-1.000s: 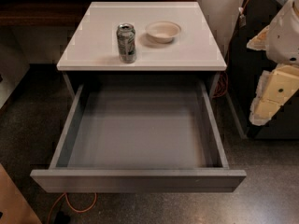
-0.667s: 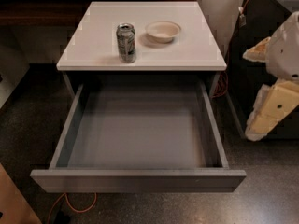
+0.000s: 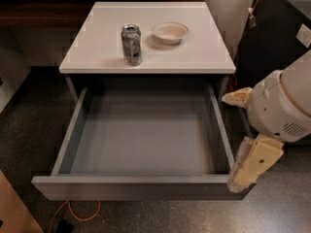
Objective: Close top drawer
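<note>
Robot's cream-and-white hand (image 3: 251,163) hangs low at the right edge of view, white rounded wrist housing above it. Clenched or released: released, fully open. Its lower cream tip sits right at the front right corner of the wide matte-grey top drawer (image 3: 131,188) with the plain handleless front, touching or just beside it, can't say which. The drawer is pulled fully out, spreading away to the hand's left, grey inside, nothing visible in it. Task not done, and the push hasn't visibly started. Beyond the hand, up and to its left, the white flat worktop (image 3: 204,52) of the cabinet carries an upright green-and-silver drinks can (image 3: 131,44) and, just beside it on the side nearer the hand, a small shallow cream bowl (image 3: 170,32). Far across from the hand, under the drawer's opposite corner, an orange cable (image 3: 73,210) loops on the dark speckled floor. Risks, as judgement: contact is at one corner only, so an off-centre push may rack the drawer on its runners and jam it part-way. The hand could slide off the corner past the right side wall and miss the front entirely. A hard slam at end of travel could jolt the worktop and tip the can.
</note>
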### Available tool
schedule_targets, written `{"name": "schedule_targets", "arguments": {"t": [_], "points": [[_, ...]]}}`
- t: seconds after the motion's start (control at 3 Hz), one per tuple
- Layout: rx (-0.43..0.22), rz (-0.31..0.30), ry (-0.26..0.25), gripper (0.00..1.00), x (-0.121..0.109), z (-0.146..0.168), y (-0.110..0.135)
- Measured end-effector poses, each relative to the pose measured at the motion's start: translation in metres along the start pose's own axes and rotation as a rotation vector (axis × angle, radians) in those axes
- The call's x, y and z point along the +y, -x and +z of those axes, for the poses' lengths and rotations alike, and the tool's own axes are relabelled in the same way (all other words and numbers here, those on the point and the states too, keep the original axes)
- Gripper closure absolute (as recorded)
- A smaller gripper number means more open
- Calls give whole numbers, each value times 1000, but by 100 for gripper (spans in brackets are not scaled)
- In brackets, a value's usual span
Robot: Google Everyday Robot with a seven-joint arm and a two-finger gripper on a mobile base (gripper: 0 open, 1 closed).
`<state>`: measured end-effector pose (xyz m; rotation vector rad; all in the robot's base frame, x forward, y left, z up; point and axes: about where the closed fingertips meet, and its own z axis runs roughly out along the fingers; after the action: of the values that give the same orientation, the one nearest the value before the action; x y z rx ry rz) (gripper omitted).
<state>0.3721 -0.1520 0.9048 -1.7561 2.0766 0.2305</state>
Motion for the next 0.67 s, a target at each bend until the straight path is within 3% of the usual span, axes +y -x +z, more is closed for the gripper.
{"name": "schedule_targets", "arguments": {"t": [0.67], "points": [[-110, -90, 95, 0, 50, 80, 33]]}}
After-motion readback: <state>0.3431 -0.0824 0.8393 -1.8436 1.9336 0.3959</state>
